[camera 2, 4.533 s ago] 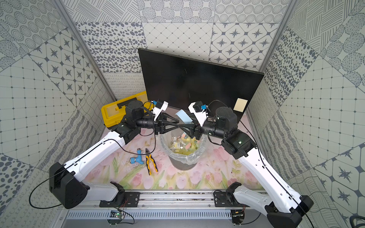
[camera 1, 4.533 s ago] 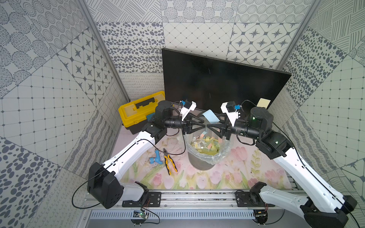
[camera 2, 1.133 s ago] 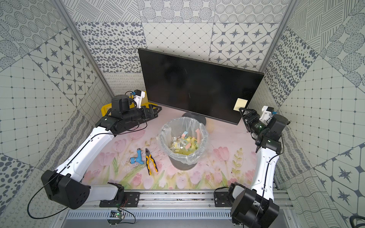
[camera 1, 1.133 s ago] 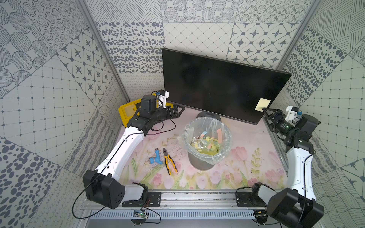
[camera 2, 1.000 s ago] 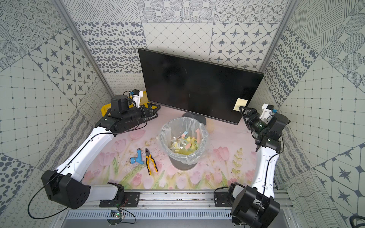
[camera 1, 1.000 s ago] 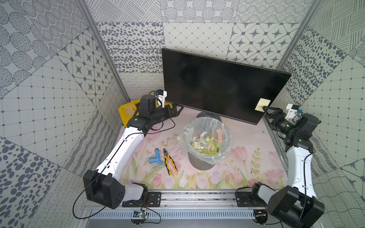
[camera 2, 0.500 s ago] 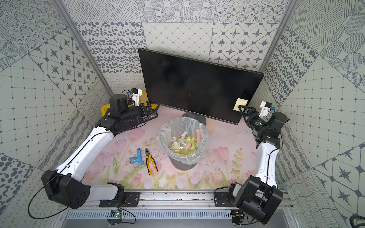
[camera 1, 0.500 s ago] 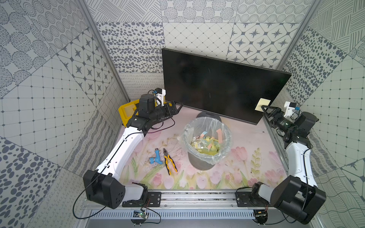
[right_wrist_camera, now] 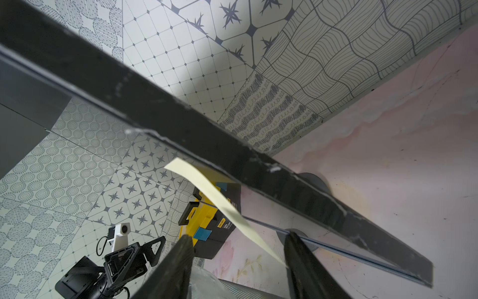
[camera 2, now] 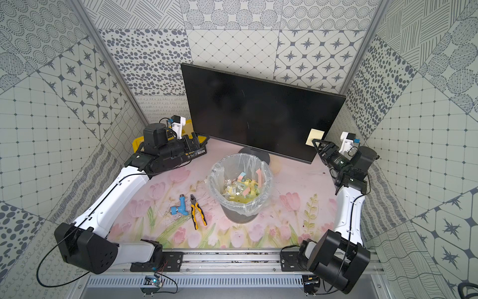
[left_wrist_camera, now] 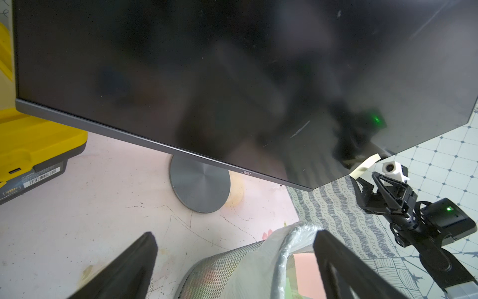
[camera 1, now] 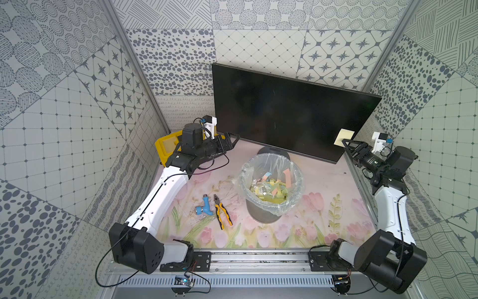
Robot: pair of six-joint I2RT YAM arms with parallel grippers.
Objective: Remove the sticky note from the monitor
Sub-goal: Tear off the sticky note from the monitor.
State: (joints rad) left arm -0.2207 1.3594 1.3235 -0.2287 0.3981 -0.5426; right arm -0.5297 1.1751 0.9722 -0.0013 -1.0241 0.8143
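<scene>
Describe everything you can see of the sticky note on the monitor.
The sticky note is a pale yellow paper square, blank on its visible face, stuck on the monitor screen at its lower corner on the robot's right. In the right wrist view it bows off the glass, one edge reaching between the open fingers of the right tool. Contact cannot be told.

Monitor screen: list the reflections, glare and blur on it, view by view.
Left wrist view: the monitor mirrors hazy, smeared shapes and a green light. Right wrist view: its edge, seen close up, looks soft, and the sticky note is a little crisper. Both top views: the screen is almost evenly black, with no strong glare.
</scene>
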